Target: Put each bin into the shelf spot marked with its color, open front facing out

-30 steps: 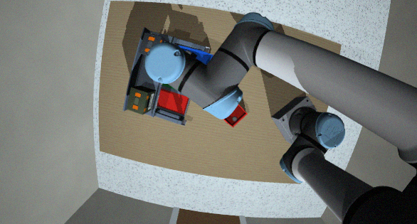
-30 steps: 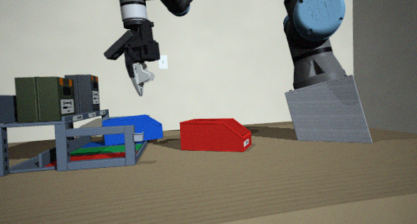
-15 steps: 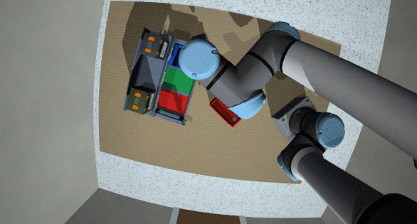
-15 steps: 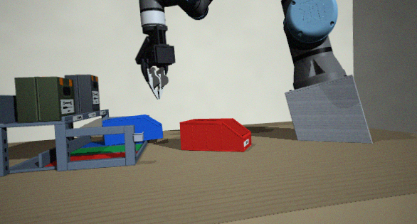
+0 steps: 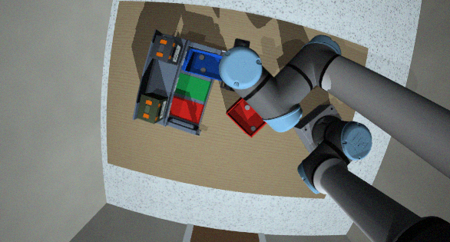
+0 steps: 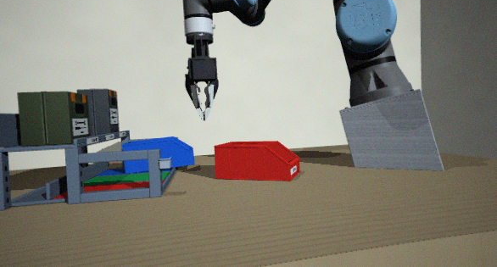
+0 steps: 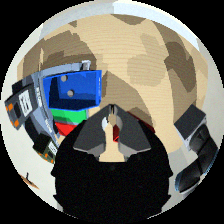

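Note:
The blue bin (image 5: 201, 63) sits partly in the shelf (image 5: 184, 84) at the blue spot, its front end sticking out past the shelf's front; it also shows in the side view (image 6: 158, 153) and the wrist view (image 7: 74, 91). The red bin (image 6: 254, 160) stands on the table to the right of the shelf, partly hidden under the arm in the overhead view (image 5: 246, 117). The green mark (image 5: 193, 87) and red mark (image 5: 186, 108) on the shelf are bare. My gripper (image 6: 204, 113) is shut and empty, pointing down, high above the gap between the two bins.
A green box (image 6: 51, 116) and a grey box (image 6: 98, 110) stand on the shelf's top board. The arm's grey base block (image 6: 390, 133) stands at the right. The low top board (image 6: 64, 146) covers the back of the shelf spots.

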`<state>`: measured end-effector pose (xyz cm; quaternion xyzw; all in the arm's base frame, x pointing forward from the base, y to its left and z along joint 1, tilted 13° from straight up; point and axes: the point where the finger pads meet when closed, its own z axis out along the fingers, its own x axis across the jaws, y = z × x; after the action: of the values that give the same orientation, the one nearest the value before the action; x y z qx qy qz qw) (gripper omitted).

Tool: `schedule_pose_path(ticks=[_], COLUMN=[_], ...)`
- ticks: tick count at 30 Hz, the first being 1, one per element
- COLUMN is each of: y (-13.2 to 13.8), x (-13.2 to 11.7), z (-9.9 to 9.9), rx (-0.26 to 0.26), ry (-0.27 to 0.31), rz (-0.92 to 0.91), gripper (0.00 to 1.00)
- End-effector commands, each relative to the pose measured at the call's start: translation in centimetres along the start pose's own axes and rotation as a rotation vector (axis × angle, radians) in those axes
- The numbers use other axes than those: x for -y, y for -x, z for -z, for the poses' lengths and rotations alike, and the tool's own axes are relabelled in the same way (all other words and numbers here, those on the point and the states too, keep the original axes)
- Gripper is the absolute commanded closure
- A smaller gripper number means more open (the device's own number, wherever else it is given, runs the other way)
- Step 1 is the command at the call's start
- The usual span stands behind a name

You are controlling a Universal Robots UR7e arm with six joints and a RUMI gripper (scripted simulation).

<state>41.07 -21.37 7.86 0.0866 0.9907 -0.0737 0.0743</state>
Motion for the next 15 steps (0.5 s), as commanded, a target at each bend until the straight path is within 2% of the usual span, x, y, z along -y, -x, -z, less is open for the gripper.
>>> schedule_pose_path(ticks=[1,15], y=[-0.66,-0.75], x=[0.05,0.05], z=[-0.10,-0.12], rx=[0.008,0.008], ry=[-0.004,-0.004], rz=[-0.080,-0.090], gripper=[1.00,1.00])
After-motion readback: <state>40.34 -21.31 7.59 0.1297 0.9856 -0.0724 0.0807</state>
